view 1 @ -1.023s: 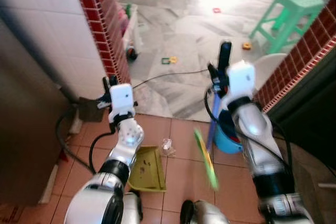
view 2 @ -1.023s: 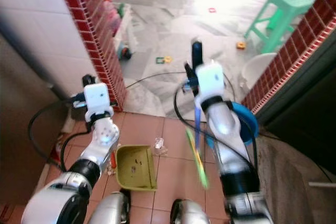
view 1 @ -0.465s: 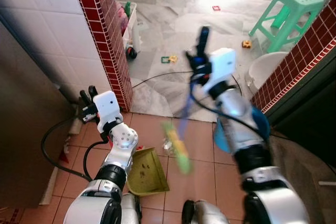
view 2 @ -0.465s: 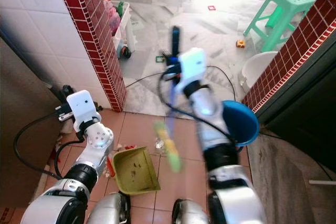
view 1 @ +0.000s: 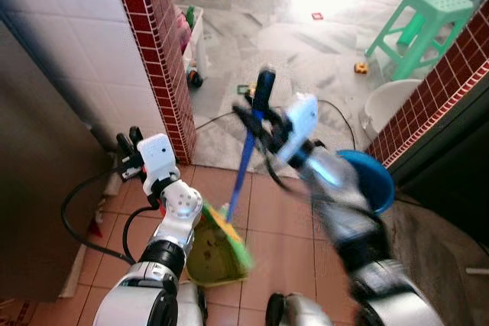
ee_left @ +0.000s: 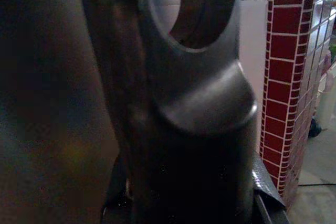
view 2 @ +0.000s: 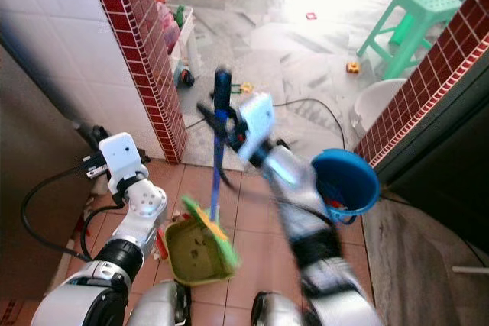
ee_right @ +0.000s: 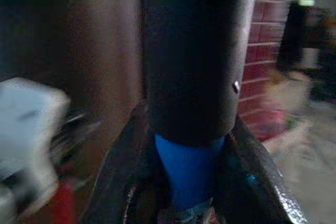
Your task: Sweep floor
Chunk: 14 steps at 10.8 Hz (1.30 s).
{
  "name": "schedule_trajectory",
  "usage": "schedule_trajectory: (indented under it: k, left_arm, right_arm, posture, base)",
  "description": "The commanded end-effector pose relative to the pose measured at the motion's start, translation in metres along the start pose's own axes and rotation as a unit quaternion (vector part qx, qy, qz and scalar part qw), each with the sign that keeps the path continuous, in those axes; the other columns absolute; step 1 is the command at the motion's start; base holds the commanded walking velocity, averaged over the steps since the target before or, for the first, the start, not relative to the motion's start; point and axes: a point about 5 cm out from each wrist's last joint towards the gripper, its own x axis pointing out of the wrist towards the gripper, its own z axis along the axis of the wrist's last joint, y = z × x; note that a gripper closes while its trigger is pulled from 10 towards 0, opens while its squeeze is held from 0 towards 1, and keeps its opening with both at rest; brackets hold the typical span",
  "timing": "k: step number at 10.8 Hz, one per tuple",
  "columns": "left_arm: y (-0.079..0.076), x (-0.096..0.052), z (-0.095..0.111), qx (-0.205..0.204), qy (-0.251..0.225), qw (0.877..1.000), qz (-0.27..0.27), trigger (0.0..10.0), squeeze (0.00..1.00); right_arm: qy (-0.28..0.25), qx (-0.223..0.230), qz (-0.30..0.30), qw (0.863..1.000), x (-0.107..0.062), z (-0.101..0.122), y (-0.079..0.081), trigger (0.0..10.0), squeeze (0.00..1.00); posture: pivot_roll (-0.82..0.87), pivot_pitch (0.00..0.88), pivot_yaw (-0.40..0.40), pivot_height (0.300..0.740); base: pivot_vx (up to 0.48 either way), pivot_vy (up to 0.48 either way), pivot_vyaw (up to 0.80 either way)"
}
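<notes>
My right gripper is shut on a broom, just below its black grip. The blue stick slants down to the left. Its green and yellow head lies over the olive dustpan on the terracotta tiles. The blue stick also sits between the fingers in the right wrist view. My left gripper stands by the brick pillar, shut on a dark handle with a hole, apparently the dustpan's. The arm hides that handle in the eye views.
A red brick pillar and a dark cabinet close the left side. A blue bucket, a white basin and a green stool stand on the right. A black cable and small toys lie on the marble floor.
My right arm has swung the broom to the left, bringing its head from the tiles in front of me onto the dustpan. The crumpled wrapper by the dustpan is out of sight.
</notes>
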Motion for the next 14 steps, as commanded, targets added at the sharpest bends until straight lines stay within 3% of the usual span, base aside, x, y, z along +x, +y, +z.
schedule_trajectory:
  k: [1, 4, 6, 8, 9, 10, 11, 12, 13, 14]
  left_arm:
    - [0.003, 0.001, -0.003, 0.032, -0.015, 0.999, -0.005, 10.0, 0.0]
    - [0.002, 0.001, -0.003, 0.034, -0.014, 0.999, -0.013, 10.0, 0.0]
    - [-0.002, 0.0, -0.004, 0.033, -0.007, 0.999, -0.03, 10.0, 0.0]
    - [-0.017, -0.007, -0.005, 0.007, 0.022, 0.992, -0.124, 10.0, 0.0]
    - [-0.026, -0.012, -0.005, -0.027, 0.043, 0.979, -0.196, 10.0, 0.0]
    - [-0.032, -0.016, -0.005, -0.039, 0.05, 0.969, -0.239, 10.0, 0.0]
    - [-0.033, -0.017, -0.006, -0.035, 0.056, 0.968, -0.241, 10.0, 0.0]
    - [-0.038, -0.02, -0.006, -0.053, 0.071, 0.957, -0.277, 10.0, 0.0]
    - [-0.05, -0.032, -0.005, -0.095, 0.098, 0.919, -0.371, 10.0, 0.0]
    - [-0.051, -0.034, -0.005, -0.098, 0.097, 0.909, -0.393, 10.0, 0.0]
  right_arm:
    - [0.008, -0.001, 0.045, 0.999, -0.002, 0.004, 0.008, 10.0, 0.0]
    - [-0.015, 0.071, 0.083, 0.994, -0.004, 0.028, 0.014, 10.0, 0.0]
    - [-0.057, 0.102, 0.054, 0.992, 0.005, 0.052, 0.003, 10.0, 0.0]
    - [-0.1, 0.041, -0.042, 0.993, 0.012, 0.081, -0.025, 10.0, 0.0]
    - [-0.109, -0.019, -0.093, 0.989, 0.011, 0.092, -0.037, 10.0, 0.0]
    - [-0.121, -0.047, -0.137, 0.982, 0.009, 0.1, -0.048, 10.0, 0.0]
    - [-0.121, -0.058, -0.158, 0.978, 0.008, 0.102, -0.052, 10.0, 0.0]
    - [-0.117, -0.068, -0.173, 0.976, 0.006, 0.101, -0.055, 10.0, 0.0]
    - [-0.098, -0.091, -0.202, 0.97, 0.003, 0.093, -0.06, 10.0, 0.0]
    - [-0.081, -0.106, -0.213, 0.968, 0.001, 0.086, -0.061, 10.0, 0.0]
  posture:
    - [-0.05, 0.126, -0.017, 0.74]
    - [-0.05, 0.122, -0.008, 0.74]
    - [-0.05, 0.119, -0.004, 0.74]
    - [-0.06, 0.114, 0.002, 0.74]
    - [-0.06, 0.111, 0.003, 0.74]
    - [-0.06, 0.108, 0.007, 0.74]
    - [-0.06, 0.106, 0.008, 0.74]
    - [-0.06, 0.104, 0.011, 0.74]
    - [-0.06, 0.102, 0.01, 0.74]
    - [-0.06, 0.1, 0.01, 0.74]
  base:
    - [0.0, 0.0, 0.0]
    - [0.0, 0.0, 0.0]
    - [0.0, 0.0, 0.0]
    - [0.0, 0.0, 0.0]
    - [0.0, 0.0, 0.0]
    - [0.0, 0.0, 0.0]
    - [0.0, 0.0, 0.0]
    - [0.0, 0.0, 0.0]
    - [0.0, 0.0, 0.0]
    - [0.0, 0.0, 0.0]
